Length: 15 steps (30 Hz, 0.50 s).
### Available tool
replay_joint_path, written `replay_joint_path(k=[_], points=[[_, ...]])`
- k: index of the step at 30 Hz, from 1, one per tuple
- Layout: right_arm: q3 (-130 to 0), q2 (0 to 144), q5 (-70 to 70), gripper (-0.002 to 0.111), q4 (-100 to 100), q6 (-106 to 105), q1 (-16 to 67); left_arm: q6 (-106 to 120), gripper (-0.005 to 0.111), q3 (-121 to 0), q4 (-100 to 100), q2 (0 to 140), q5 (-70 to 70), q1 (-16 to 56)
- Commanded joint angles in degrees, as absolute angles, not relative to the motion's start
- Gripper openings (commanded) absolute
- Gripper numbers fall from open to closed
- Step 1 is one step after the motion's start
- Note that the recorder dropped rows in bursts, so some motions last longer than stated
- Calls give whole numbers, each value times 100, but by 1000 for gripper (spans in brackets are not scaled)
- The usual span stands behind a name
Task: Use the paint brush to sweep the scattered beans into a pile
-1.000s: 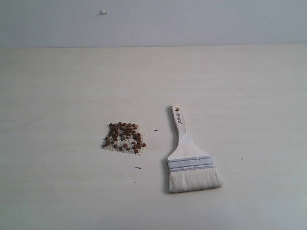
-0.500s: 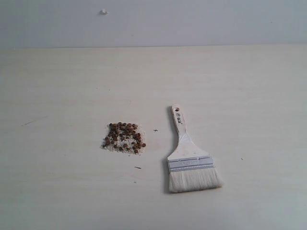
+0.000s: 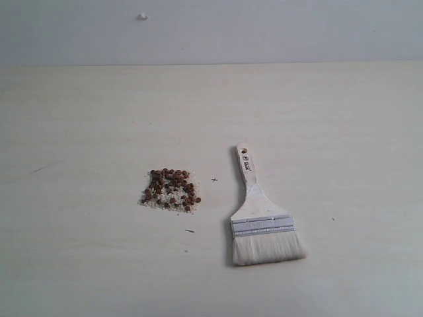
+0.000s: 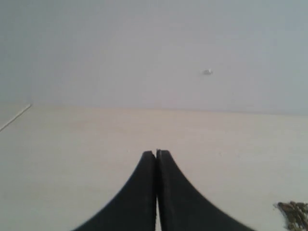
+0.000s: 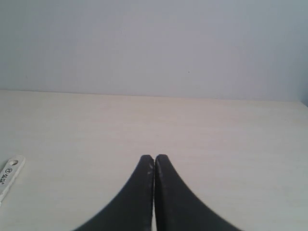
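The reddish-brown beans (image 3: 170,189) lie gathered in one compact pile with pale crumbs on the table, left of centre in the exterior view. Its edge shows in the left wrist view as beans (image 4: 294,211). To the right of the pile the paint brush (image 3: 262,218) lies flat, handle pointing away, whitish bristles toward the front. The handle's end (image 5: 8,176) shows in the right wrist view. Neither arm appears in the exterior view. My left gripper (image 4: 156,153) is shut with nothing in it. My right gripper (image 5: 154,157) is shut and holds nothing.
The pale wooden table (image 3: 344,119) runs back to a grey wall with a small white fitting (image 3: 142,16). A tiny dark cross mark (image 3: 214,179) sits between pile and brush, and a thin dark sliver (image 3: 190,230) lies just in front of the pile.
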<state>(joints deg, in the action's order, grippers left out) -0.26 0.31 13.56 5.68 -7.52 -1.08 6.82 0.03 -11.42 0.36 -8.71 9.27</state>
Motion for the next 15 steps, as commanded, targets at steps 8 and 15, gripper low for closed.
replay_joint_path(k=[8,15], points=[[0,0,1359,0,563,-733,-133,754,0,0,-1065,0,-1949,963],[0,0,1207,0,563,-733,-133,979,0,0,-646,0,-2034,963]])
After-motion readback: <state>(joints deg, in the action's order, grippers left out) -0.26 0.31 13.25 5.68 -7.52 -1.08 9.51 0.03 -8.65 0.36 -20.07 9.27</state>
